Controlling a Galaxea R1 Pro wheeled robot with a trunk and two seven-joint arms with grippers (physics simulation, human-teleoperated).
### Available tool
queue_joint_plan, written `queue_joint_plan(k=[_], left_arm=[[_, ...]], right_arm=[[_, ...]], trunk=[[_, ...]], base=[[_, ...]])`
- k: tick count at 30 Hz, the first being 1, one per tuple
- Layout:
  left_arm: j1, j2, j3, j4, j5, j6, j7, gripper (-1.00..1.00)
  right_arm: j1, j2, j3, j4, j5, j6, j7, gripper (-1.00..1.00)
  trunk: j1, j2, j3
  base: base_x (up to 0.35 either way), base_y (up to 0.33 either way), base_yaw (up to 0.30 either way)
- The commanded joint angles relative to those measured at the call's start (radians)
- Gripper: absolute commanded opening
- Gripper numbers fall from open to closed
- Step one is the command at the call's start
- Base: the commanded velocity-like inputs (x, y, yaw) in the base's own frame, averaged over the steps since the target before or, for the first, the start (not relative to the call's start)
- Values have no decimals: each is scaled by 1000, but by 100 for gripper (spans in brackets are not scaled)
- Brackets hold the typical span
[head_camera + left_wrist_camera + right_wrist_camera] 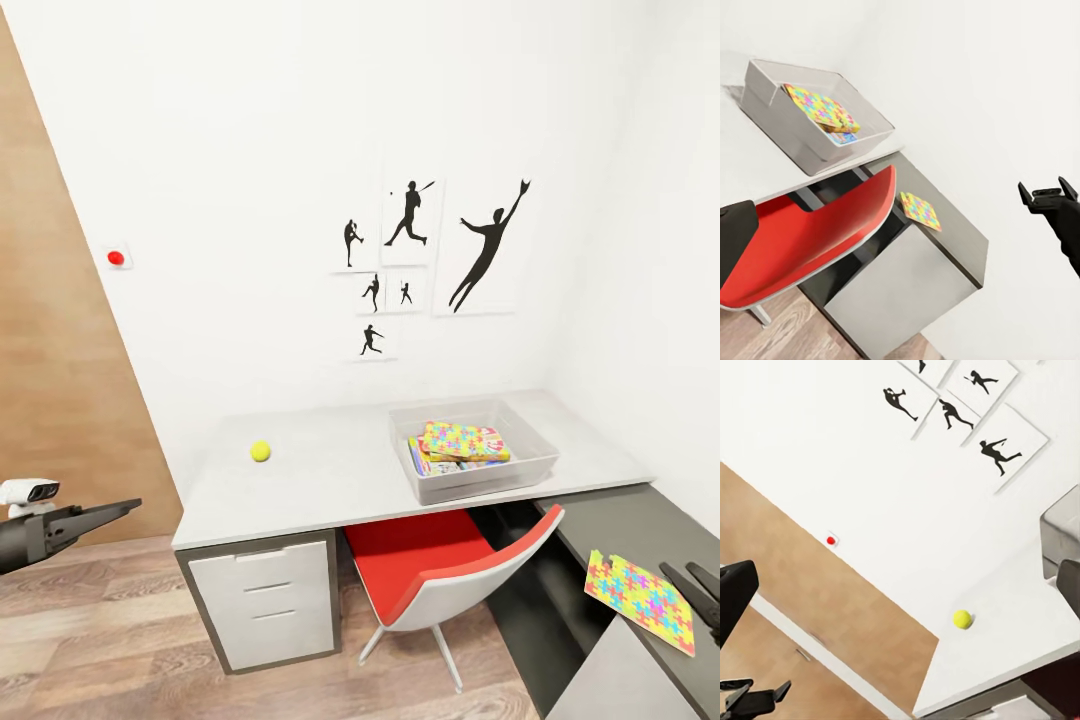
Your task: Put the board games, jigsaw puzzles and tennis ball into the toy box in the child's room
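Note:
A yellow-green tennis ball (260,451) (961,619) lies on the left part of the grey desk (340,480). The clear toy box (540,460) (772,105) stands on the desk's right part and holds a colourful jigsaw puzzle (452,438) (819,107) on top of board games (445,467). A second jigsaw puzzle (640,598) (920,211) lies flat on the dark side table. My left gripper (125,508) (754,690) hangs open and empty over the floor, left of the desk. My right gripper (700,585) (1045,191) is open and empty, just right of the second puzzle.
A red and white chair (440,570) (810,232) is pushed half under the desk, between the drawer unit (265,600) and the dark side table (640,530). Silhouette posters (430,250) hang on the wall. A wooden panel (50,380) stands at the left.

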Motion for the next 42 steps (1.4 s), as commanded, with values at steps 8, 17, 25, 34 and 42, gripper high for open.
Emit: queue_joint_plan(k=[8,17,25,34,42], left_arm=[[-1,0,-1,0,-1,11,-4,100],[-1,0,-2,0,-1,11,-4,100],[-1,0,0,0,-1,11,-4,100],[-1,0,-1,0,-1,11,-4,100],[-1,0,-2,0,-1,11,-4,100]], right_arm=[[-1,9,28,-11,-15,21,-126,100],[-11,111,152,-27,-19,24,-393,100],[-29,208,161,-61,-24,21,-597,100],[-32,223,149,-65,-25,22,-690,100],[-32,262,122,-64,-52,-29,-746,100]], trunk=[[1,-2,-2],[1,-2,-2],[1,-2,-2],[1,-2,-2],[1,-2,-2]], base=[[0,0,0],[0,0,0],[-10,0,0],[-14,0,0],[-1,30,0]])
